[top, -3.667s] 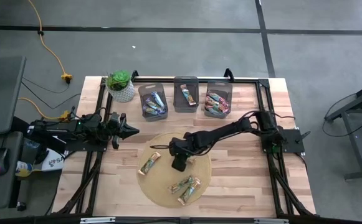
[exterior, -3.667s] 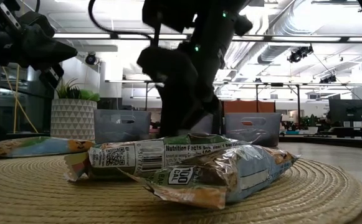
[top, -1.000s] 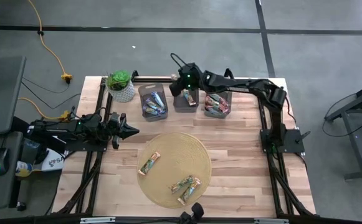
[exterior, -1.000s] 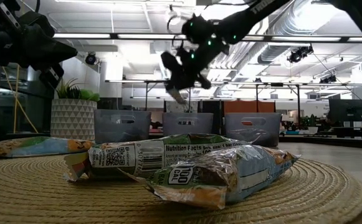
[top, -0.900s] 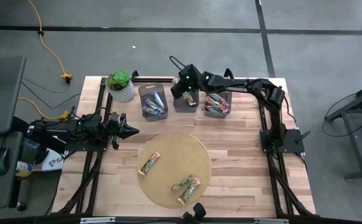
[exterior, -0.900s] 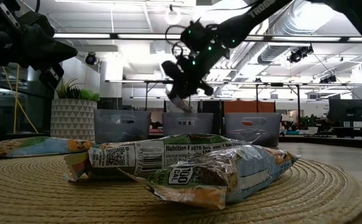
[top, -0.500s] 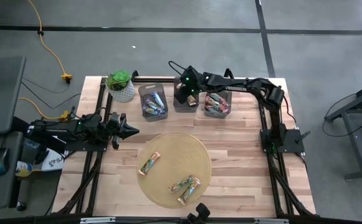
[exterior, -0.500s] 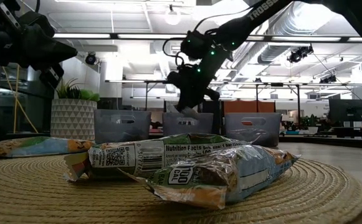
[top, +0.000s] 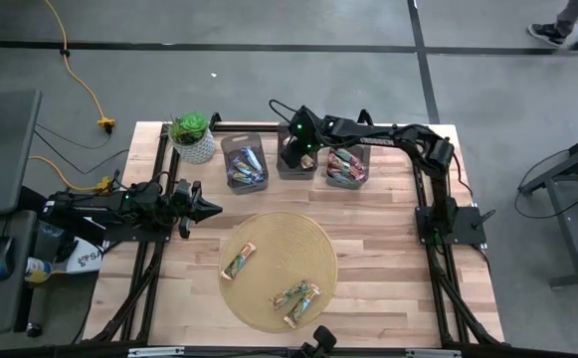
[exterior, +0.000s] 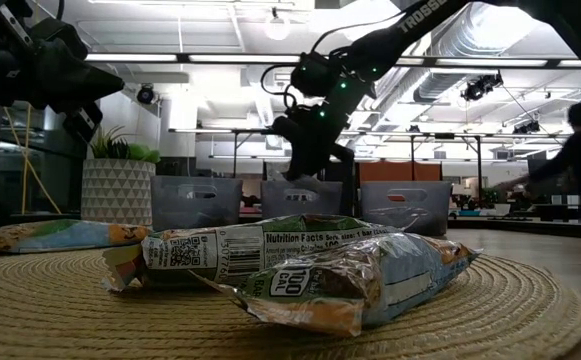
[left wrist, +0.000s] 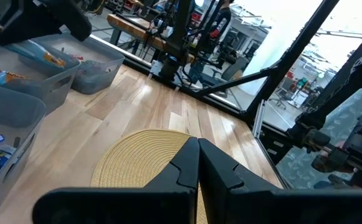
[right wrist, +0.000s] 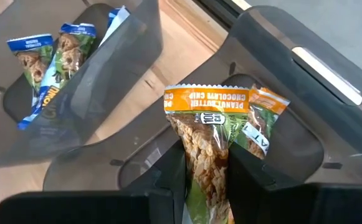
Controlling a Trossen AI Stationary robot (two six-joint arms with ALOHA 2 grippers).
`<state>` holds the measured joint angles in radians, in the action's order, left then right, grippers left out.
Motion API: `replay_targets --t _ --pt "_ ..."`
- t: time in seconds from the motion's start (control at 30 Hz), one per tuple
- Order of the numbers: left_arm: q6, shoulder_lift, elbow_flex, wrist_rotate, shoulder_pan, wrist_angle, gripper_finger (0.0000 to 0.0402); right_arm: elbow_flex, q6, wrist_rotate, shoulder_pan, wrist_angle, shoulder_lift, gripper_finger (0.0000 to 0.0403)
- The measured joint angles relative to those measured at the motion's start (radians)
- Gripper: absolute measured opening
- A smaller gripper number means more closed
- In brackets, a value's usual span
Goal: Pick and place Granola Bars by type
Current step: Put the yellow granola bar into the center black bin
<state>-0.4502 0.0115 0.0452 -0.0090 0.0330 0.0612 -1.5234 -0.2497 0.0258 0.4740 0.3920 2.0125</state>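
My right gripper (top: 293,156) hangs over the middle grey bin (top: 298,169) at the table's far side, shut on a granola bar (right wrist: 207,140) with an orange top and green wrapper. A similar bar (right wrist: 263,121) lies in that bin. Blue-wrapped bars (right wrist: 47,65) fill the left bin (top: 244,162), and red ones the right bin (top: 348,161). Three more bars (top: 239,261) (top: 296,296) lie flat on the round woven mat (top: 279,239). My left gripper (top: 214,209) is shut at the table's left, holding nothing. My right gripper pinches the bar's green middle part (right wrist: 205,174) between its two fingers (right wrist: 168,171). The bar lies along the fingers, and its orange sealed end (right wrist: 207,99) sticks out past their tips. The fingers slant down from the table's right. The bar is lifted clear, above the middle bin.
A potted plant (top: 192,136) stands at the far left corner beside the bins. A black frame runs along the table's edges (top: 423,189). A person (exterior: 580,160) walks in the room behind. Bare wood lies between mat and bins.
My right gripper has risen and moved over to the middle bin and turned somewhat, carrying the bar with it; for the last half second it has kept still. A person has come into view in the room behind the table.
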Motion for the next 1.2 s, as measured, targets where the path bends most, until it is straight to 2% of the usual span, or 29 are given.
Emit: replay_targets --t 0.37,0.57,0.8,0.97,1.1,1.2 --pt "0.000 0.000 0.000 0.000 0.000 0.000 0.0001 0.000 0.008 -0.009 0.004 0.000 0.000 0.0131" --pt "0.000 0.000 0.000 0.000 0.000 0.000 0.0001 0.000 0.047 -0.035 0.004 -0.007 0.000 0.0142" --pt "0.000 0.000 0.000 0.000 0.000 0.000 0.0001 0.000 0.049 -0.179 0.003 -0.115 -0.006 0.0143" --pt "0.000 0.000 0.000 0.001 0.000 0.000 0.0001 0.000 0.049 -0.327 -0.012 -0.234 -0.018 0.0143" --pt "0.000 0.000 0.000 0.001 0.000 0.000 0.0001 0.000 0.050 -0.432 -0.045 -0.328 -0.037 0.0143" --pt "0.000 0.000 0.000 0.001 0.000 0.000 0.0001 -0.001 0.049 -0.467 -0.080 -0.398 -0.053 0.0143"
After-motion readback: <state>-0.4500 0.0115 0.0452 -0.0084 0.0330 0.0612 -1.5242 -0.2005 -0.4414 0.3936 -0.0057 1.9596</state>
